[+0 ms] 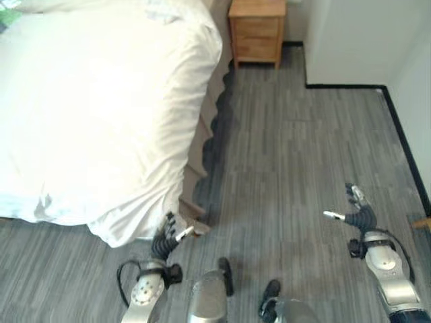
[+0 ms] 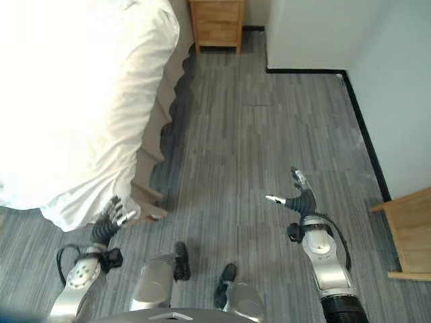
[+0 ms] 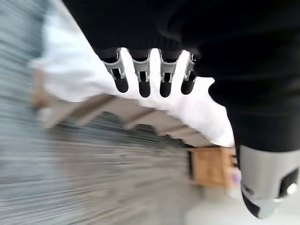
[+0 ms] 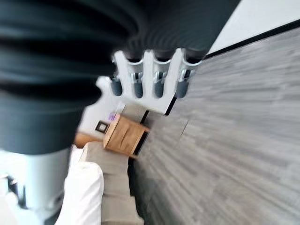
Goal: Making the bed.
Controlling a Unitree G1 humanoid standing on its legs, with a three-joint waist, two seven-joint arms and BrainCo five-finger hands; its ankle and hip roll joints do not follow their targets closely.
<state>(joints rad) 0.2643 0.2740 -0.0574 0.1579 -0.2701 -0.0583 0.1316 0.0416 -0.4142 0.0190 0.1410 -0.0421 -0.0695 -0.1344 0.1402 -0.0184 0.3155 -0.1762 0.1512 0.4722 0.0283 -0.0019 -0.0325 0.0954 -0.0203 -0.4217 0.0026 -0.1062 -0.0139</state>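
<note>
A white duvet point(image 1: 94, 114) covers the bed at the left and hangs over its right side and near corner point(image 1: 128, 232). Below it a beige scalloped bed skirt point(image 1: 202, 145) runs along the bed's side. My left hand point(image 1: 168, 237) is held just right of the hanging duvet corner, fingers relaxed and holding nothing; the duvet point(image 3: 79, 79) shows past its fingers point(image 3: 143, 79) in the left wrist view. My right hand point(image 1: 357, 210) hovers over the bare floor far to the right, open and empty, its fingers point(image 4: 159, 77) straight.
A wooden nightstand point(image 1: 256, 30) stands by the wall beyond the bed. White walls with a black skirting board point(image 1: 343, 85) bound the grey plank floor point(image 1: 289, 161) at the right. A wooden furniture edge point(image 2: 407, 235) sits at the far right.
</note>
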